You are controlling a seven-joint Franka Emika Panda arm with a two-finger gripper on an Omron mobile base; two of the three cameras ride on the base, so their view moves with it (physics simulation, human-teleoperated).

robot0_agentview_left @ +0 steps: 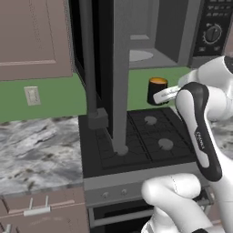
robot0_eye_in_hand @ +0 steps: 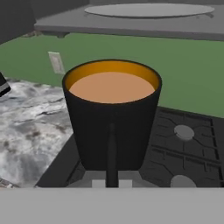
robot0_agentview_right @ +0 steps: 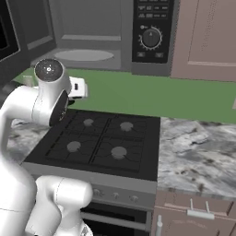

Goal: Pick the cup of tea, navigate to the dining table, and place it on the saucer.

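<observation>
The cup of tea (robot0_agentview_left: 157, 89) is a small black mug with orange-brown liquid at its rim, hanging in the air above the back of the stove. In the hand view the cup of tea (robot0_eye_in_hand: 112, 118) looms close, its handle turned straight toward the camera. My gripper (robot0_eye_in_hand: 112, 183) is shut on that handle, one fingertip showing on each side of it. From the left base view my gripper (robot0_agentview_left: 161, 96) reaches the mug from the right. The white hand (robot0_agentview_right: 78, 88) shows past the arm, which hides the mug. The dining table and the saucer are out of view.
A black stove (robot0_agentview_right: 99, 140) with several burners lies below the mug. Above it an open microwave (robot0_agentview_right: 85, 55) holds a glass turntable, and its dark door (robot0_agentview_left: 119, 73) swings out to the left. Marbled counters (robot0_agentview_left: 36, 145) flank the stove; a green wall stands behind.
</observation>
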